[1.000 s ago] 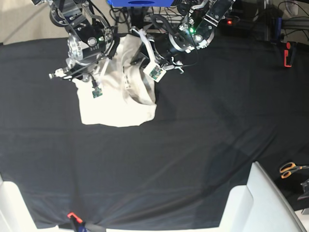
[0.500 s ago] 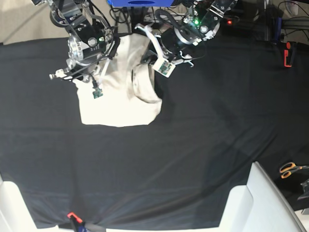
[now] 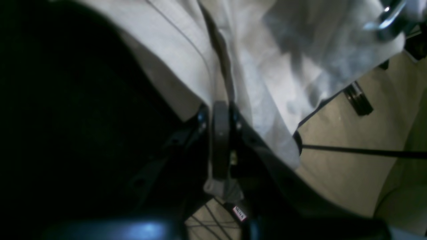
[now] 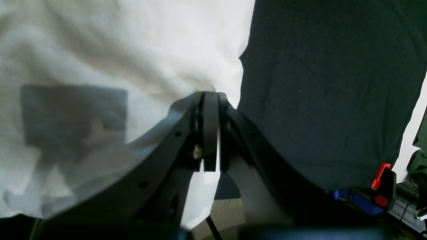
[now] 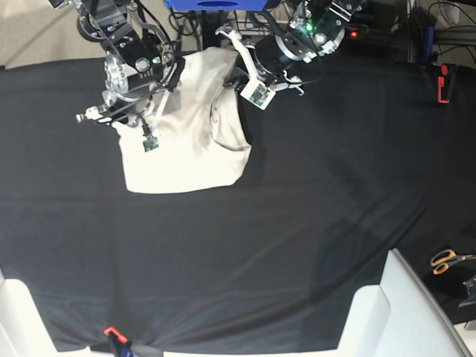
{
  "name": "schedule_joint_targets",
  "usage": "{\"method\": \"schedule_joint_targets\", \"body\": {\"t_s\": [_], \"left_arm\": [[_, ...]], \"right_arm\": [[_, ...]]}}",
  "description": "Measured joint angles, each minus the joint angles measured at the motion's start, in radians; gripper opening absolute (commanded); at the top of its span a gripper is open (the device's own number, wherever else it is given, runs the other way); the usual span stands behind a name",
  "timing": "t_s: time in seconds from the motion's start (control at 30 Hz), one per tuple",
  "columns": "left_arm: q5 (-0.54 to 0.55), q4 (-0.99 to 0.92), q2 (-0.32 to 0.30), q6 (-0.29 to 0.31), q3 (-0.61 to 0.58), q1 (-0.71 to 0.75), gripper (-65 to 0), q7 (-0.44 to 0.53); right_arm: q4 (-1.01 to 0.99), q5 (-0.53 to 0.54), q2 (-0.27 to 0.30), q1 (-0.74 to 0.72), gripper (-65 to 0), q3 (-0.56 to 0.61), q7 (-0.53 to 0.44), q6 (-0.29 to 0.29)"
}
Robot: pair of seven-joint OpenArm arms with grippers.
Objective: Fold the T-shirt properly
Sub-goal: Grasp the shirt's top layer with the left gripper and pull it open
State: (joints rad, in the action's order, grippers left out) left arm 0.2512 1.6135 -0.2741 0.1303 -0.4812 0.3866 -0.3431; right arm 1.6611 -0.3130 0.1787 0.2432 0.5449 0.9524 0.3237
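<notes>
The cream T-shirt lies bunched at the back of the table, between my two arms. On the view's right, my left gripper is shut on the shirt's back right edge. The left wrist view shows that gripper pinching a fold of the T-shirt. On the view's left, my right gripper is shut on the shirt's left edge. In the right wrist view its tips clamp the T-shirt where the cloth meets the black tablecloth.
The black tablecloth covers the whole table. Orange scissors lie at the right edge and a red clamp sits at the back right. White bins stand at the front corners. A red clamp grips the front edge.
My left gripper has drawn its held edge toward the back and right, spreading the shirt's right side wider. The right arm has stayed put.
</notes>
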Motion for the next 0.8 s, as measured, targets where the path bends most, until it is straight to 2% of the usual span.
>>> {"method": "schedule_joint_targets", "body": {"t_s": [0.47,0.63,0.7,0.8], "left_arm": [[0.000,0.000,-0.023,-0.001,0.000,-0.001,-65.0,0.003],[0.001,0.001,-0.035,-0.001,0.027,0.008,-48.1,0.003],[0.000,0.001,-0.035,-0.001,0.056,0.017,-43.8,0.001],[-0.002,0.028,-0.040,-0.003,0.126,0.056,-40.6,-0.004]], "right_arm": [[0.000,0.000,-0.003,-0.012,-65.0,0.000,-0.003,0.000],[0.000,0.000,-0.003,-0.012,-65.0,0.000,-0.003,0.000],[0.000,0.000,-0.003,-0.012,-65.0,0.000,-0.003,0.000],[0.000,0.000,-0.003,-0.012,-65.0,0.000,-0.003,0.000]]}}
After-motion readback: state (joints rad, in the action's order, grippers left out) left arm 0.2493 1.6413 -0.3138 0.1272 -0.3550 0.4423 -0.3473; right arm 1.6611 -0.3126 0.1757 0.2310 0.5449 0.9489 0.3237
